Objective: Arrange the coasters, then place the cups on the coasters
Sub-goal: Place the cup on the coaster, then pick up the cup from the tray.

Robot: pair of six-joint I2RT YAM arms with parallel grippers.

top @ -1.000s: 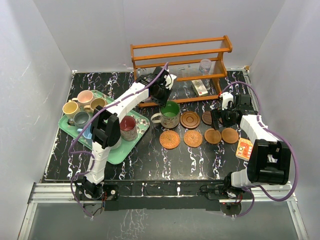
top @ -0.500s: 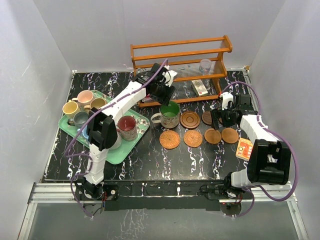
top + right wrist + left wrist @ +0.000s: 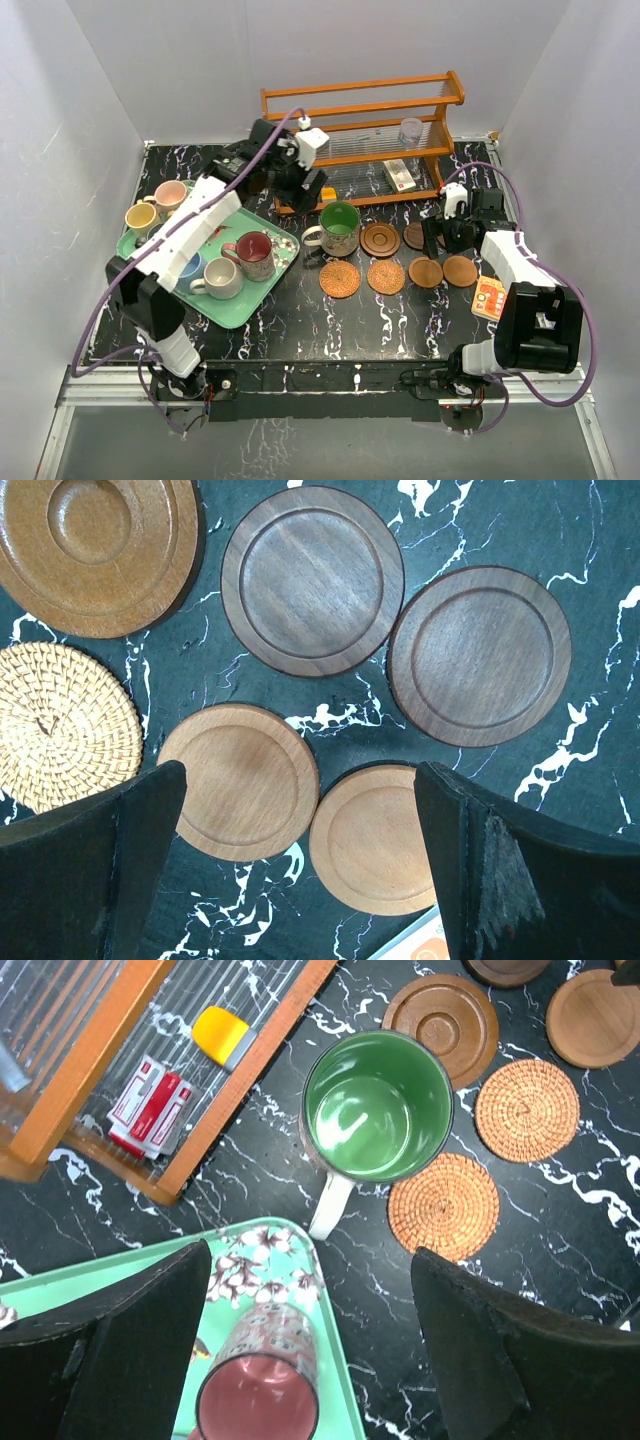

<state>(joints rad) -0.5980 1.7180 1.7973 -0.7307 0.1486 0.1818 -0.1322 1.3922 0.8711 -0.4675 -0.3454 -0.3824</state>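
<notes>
Cups (image 3: 256,250) stand upright on the mint-green tray (image 3: 248,306) at the far left: a pink cup (image 3: 172,192) and a yellow cup (image 3: 140,216) at the back, a cream cup (image 3: 222,279) near the front, and a maroon cup (image 3: 258,1400) at the tray's right end (the left arm crosses above the tray and hides part of the group). Above the tray's right corner, in front of the left end of the wooden rack (image 3: 360,104), hangs the left gripper (image 3: 303,188), its jaws spread wide with nothing between them. Next comes the green cup (image 3: 340,222), upright on the table just off the tray, its handle pointing toward the tray; whether a disc lies under it cannot be told. Right of it lie the coasters (image 3: 385,276). Two woven ones sit side by side in the near row, and a ringed orange-brown one (image 3: 380,239) sits just beside the green cup. Then come two smooth light-brown ones and, behind those, two dark brown ones (image 3: 312,578). All lie flat and bare, with edges close or touching. The right gripper (image 3: 445,232) hovers above the dark pair, its jaws likewise wide apart and holding nothing. Farthest right, an orange card (image 3: 488,297) lies near the table's edge.
</notes>
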